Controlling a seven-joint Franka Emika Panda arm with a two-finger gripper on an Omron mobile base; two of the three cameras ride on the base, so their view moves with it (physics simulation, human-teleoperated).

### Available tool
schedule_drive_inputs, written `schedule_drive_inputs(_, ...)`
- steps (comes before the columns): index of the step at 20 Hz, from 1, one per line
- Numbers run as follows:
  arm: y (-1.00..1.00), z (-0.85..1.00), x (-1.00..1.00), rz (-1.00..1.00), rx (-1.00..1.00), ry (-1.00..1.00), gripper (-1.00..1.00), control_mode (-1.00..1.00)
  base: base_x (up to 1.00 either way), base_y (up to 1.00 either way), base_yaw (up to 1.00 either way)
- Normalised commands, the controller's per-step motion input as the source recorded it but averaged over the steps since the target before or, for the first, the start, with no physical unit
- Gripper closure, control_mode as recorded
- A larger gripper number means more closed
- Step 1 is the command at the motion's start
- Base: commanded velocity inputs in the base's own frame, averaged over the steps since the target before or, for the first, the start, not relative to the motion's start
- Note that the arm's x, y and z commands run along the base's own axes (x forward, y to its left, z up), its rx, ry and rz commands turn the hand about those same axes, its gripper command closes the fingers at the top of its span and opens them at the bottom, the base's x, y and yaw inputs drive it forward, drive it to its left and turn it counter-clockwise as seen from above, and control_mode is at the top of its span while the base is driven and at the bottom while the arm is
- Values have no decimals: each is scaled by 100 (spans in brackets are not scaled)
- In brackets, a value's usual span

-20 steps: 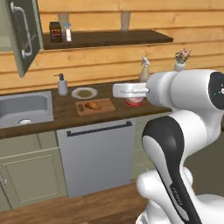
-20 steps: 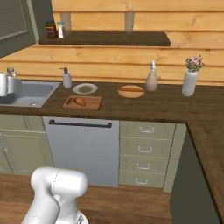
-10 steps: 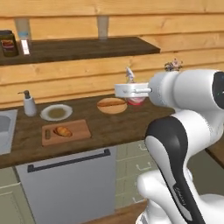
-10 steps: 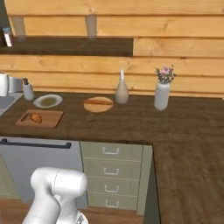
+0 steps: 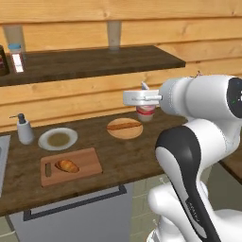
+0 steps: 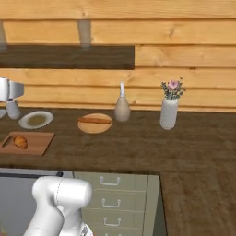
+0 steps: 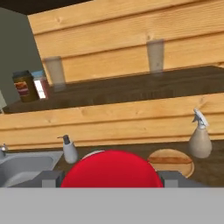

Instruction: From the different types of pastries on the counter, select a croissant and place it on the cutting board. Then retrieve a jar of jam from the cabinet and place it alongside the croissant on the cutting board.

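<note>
Dark counter [image 5: 123,156] with croissant [image 5: 67,166] on cutting board [image 5: 87,163]; gripper [image 5: 145,108] pinching jar of jam [image 7: 111,169] above.

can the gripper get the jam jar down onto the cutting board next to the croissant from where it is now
Probably yes. The gripper holds the jar of jam above the counter, and the cutting board has bare space beside the croissant.

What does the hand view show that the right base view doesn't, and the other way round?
Hand view: the jar of jam in the end effector, the sink, a dark brown jar on the shelf. Right base view: the flower vase, the croissant on the cutting board. Both: the round wooden plate with the pastry stick, and the tan bottle.
</note>
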Motion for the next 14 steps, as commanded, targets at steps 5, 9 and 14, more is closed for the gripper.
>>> schedule_drive_inputs(5, 0, 0, 0, 0, 0, 0, 100, 100, 39, -6, -4)
schedule_drive_inputs(9, 0, 0, 0, 0, 0, 0, 100, 100, 31, -3, -1)
schedule_drive_inputs(14, 0, 0, 0, 0, 0, 0, 100, 100, 15, -2, 0)
